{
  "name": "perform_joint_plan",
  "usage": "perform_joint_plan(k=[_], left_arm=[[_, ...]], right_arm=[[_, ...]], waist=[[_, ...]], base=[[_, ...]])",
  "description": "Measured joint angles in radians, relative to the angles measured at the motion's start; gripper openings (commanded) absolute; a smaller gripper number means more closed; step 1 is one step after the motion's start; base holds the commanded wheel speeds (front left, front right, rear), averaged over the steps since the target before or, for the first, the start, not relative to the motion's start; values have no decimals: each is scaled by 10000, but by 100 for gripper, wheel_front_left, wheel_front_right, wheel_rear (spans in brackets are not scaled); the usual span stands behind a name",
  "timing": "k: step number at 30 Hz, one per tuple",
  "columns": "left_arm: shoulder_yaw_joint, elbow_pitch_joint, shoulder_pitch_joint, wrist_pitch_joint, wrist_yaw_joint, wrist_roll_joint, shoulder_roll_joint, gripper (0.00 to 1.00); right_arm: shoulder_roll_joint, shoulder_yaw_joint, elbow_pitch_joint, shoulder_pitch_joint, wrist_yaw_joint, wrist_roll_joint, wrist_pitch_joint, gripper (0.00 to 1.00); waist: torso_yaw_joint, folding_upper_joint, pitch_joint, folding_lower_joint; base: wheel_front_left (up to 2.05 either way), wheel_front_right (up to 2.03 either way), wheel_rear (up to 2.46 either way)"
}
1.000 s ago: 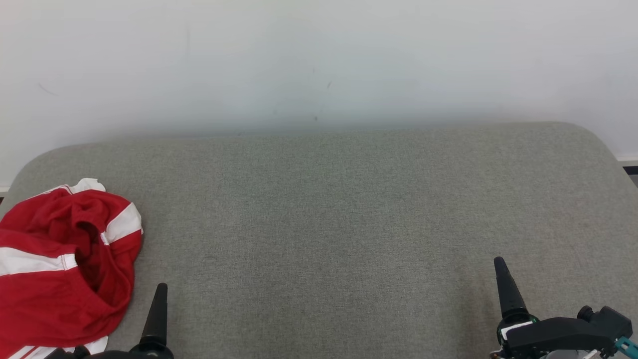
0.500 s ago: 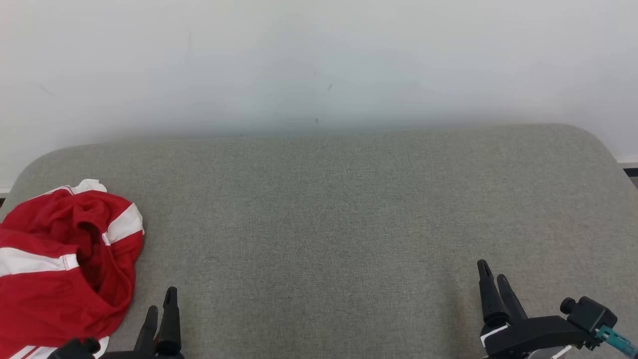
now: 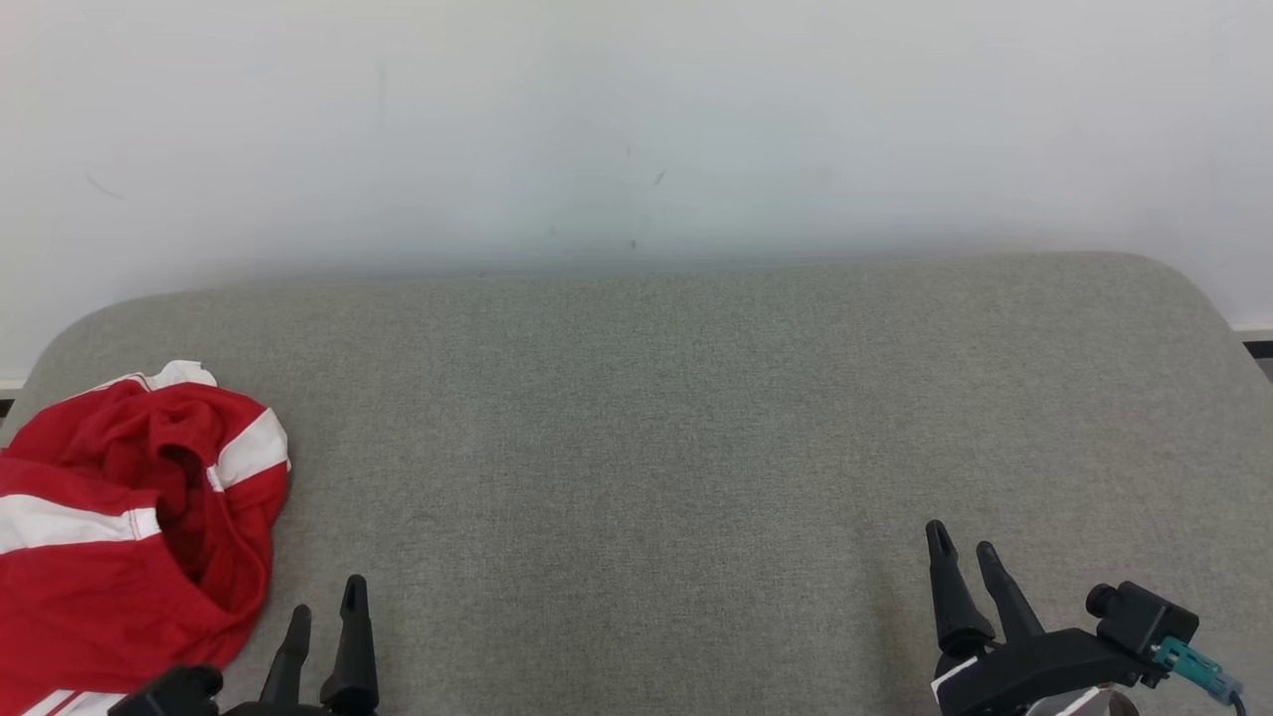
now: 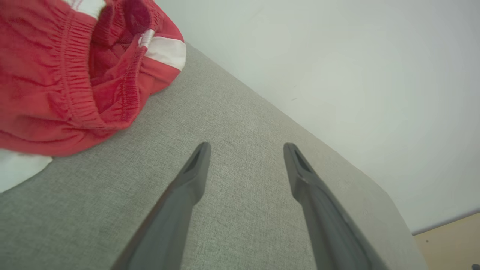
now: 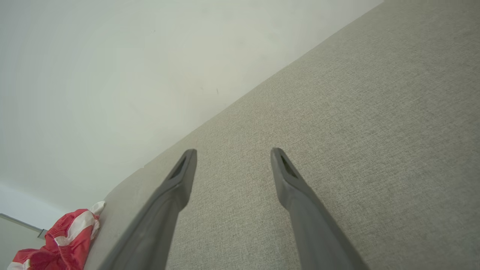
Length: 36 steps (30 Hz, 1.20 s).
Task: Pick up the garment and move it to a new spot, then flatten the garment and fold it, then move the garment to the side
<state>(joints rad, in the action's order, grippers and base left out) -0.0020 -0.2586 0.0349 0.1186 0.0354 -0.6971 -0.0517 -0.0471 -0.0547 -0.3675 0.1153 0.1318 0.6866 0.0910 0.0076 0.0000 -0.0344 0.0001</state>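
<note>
Both pairs of jaws have turned since a moment ago, so each side now shows two thin fingers where one showed before. Dark, smooth and pointed, the left fingers (image 3: 350,646) and the right fingers (image 3: 950,587) stand wide apart with nothing between them, over the surface (image 3: 636,447). It is covered in grey woven cloth and has round corners. The garment (image 3: 109,537) lies crumpled at the left edge, near the left jaws but not touching them. It is soft red cloth with white stripes and a puckered stretchy band (image 4: 75,75). Behind is a plain white wall (image 3: 636,119).
</note>
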Motion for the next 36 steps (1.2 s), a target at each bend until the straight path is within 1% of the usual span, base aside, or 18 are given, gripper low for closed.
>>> perform_joint_plan(k=[14,19,36], left_arm=[[-274,29,-12,378,-109,2017,-224,100],[-357,113,-25,502,-173,2516,-253,100],[-506,132,-93,861,-178,4033,-270,100]], right_arm=[[-4,-146,-146,30,0,-1321,326,100],[-4,-207,-182,30,2,-1779,418,100],[-8,-313,-399,32,2,-3264,767,100]], waist=[[6,0,-101,0],[13,0,-132,0],[5,0,-271,-2]], base=[[0,0,0],[0,0,0],[0,0,0]])
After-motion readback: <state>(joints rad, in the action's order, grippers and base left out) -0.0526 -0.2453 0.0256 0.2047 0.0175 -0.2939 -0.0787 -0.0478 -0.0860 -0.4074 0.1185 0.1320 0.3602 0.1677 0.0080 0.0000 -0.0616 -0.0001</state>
